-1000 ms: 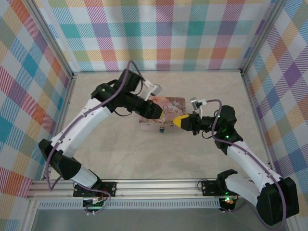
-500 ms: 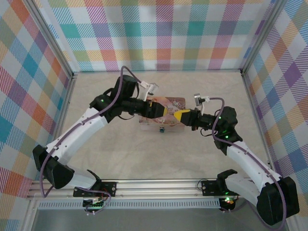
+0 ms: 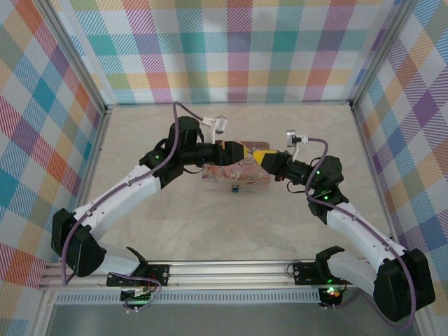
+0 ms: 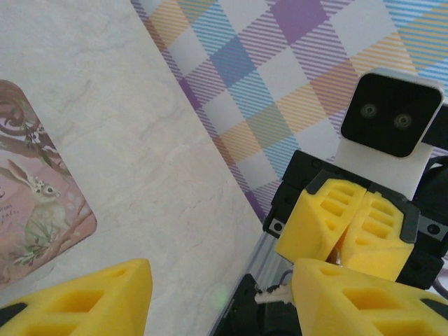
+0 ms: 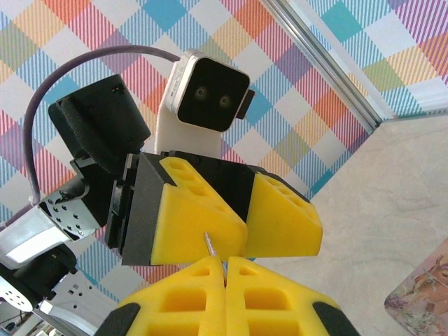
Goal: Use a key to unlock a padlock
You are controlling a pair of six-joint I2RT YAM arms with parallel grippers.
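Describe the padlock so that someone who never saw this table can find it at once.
Look at the middle of the table, where a pink tin lies flat. The padlock sits at the middle of the tin's near edge. It is tiny with a blue body, far smaller than the flowery tin.

The padlock (image 3: 236, 187) is sitting at the near edge of the pink tin (image 3: 253, 180). It is tiny and blue. The key (image 5: 210, 243) is poking up, thin and silvery, only its tip showing. The right gripper (image 5: 225, 264) is pinching it tight.
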